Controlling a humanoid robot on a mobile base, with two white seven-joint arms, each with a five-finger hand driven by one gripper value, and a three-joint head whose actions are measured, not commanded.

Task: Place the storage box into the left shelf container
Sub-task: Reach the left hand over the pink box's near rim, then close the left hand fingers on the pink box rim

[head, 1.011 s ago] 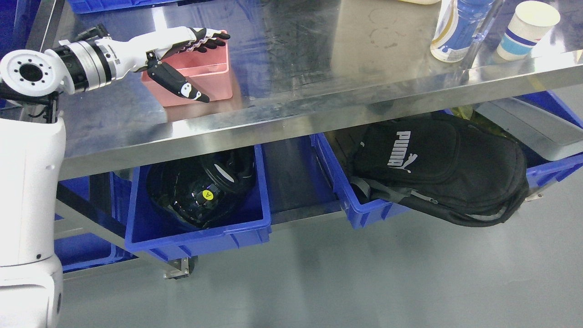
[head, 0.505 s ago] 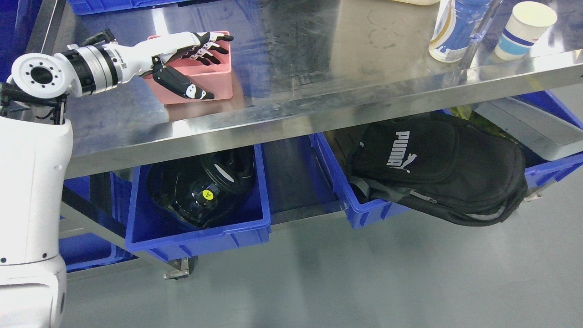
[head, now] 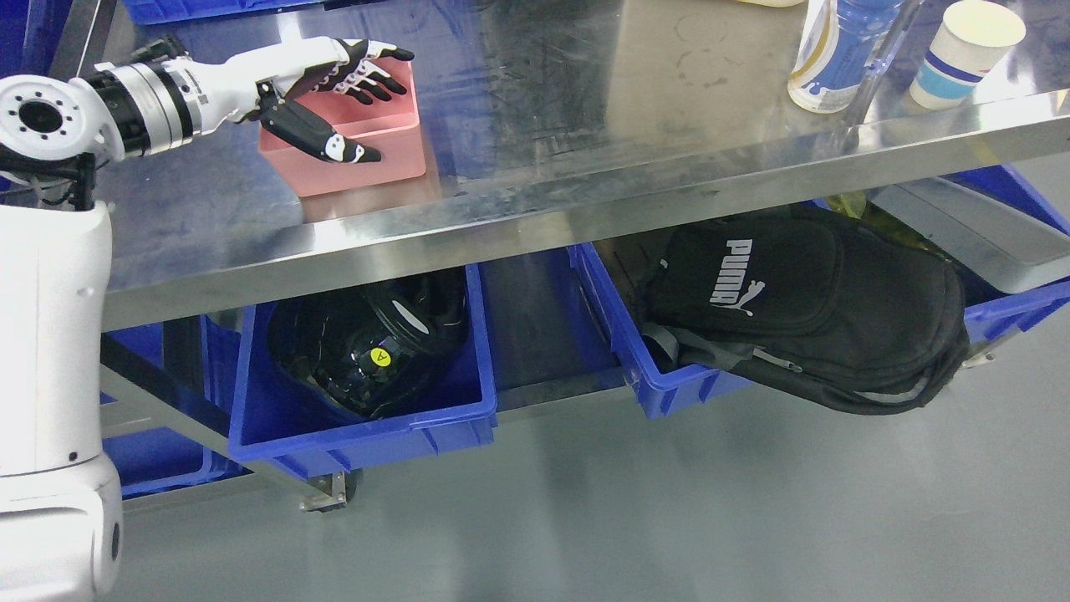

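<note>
Steel table [head: 585, 125]: pink storage box [head: 368, 155] rests on top, above the left blue shelf container [head: 368, 426]. Left hand [head: 334, 88] hovers over the box, fingers [head: 380, 79] spread, holding nothing. Grasp pending; next move requires closing on its walls.

1. Left arm [head: 50, 318]: white-shelled, rising along the picture's left edge, bending at a round joint and reaching rightward.
2. Left wrist [head: 159, 92]: silver-and-black cuff, lying close to level.
3. Left hand [head: 330, 92]: palm facing down, fingers [head: 372, 71] extending rightward, loosely spread and only slightly curling.
4. Left thumb [head: 322, 142]: black, pointing down and to the right, standing apart from the fingers.
</note>
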